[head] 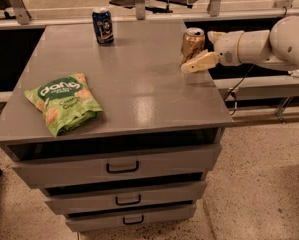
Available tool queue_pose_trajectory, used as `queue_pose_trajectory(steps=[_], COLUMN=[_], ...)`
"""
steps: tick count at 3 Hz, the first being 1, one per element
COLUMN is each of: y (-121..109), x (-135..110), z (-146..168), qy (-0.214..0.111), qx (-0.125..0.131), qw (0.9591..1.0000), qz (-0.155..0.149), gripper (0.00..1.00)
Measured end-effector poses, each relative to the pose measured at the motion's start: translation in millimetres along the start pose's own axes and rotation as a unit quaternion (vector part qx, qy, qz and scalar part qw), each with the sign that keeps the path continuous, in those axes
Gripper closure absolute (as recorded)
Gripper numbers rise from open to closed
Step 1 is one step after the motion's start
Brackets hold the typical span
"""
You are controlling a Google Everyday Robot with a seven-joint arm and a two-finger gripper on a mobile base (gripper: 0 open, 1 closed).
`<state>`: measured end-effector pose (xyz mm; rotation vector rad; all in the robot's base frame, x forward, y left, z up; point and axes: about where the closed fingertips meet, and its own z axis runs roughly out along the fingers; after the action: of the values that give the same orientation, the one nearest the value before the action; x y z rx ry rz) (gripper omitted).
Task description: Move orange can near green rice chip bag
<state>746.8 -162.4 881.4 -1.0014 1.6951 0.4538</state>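
The orange can [192, 41] stands upright near the right back edge of the grey cabinet top [139, 84]. My gripper [197, 52] reaches in from the right and is open, with its cream fingers [200, 62] on either side of the can; the near finger lies in front of the can's base. The can still stands on the surface. The green rice chip bag [63, 102] lies flat near the front left corner, far from the can.
A dark blue can [103, 26] stands at the back, left of centre. The cabinet has three drawers [123, 167] below. The right edge of the top is close under my arm [269, 44]. Railings and chair bases stand behind.
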Motion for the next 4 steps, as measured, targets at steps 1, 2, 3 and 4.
queue_pose_trajectory(steps=[1, 2, 3, 4], y=[0.5, 7.8, 24.3, 24.7], x=[-2.6, -6.3, -27.0, -25.7], z=[27.6, 36.7, 31.0, 33.9], qy=[0.000, 0.009, -0.002, -0.001], qx=[-0.010, -0.021, -0.044, -0.044], qw=[0.9998, 0.9991, 0.9977, 0.9977], qz=[0.016, 0.036, 0.051, 0.050], gripper=[0.18, 0.41, 0.73, 0.95])
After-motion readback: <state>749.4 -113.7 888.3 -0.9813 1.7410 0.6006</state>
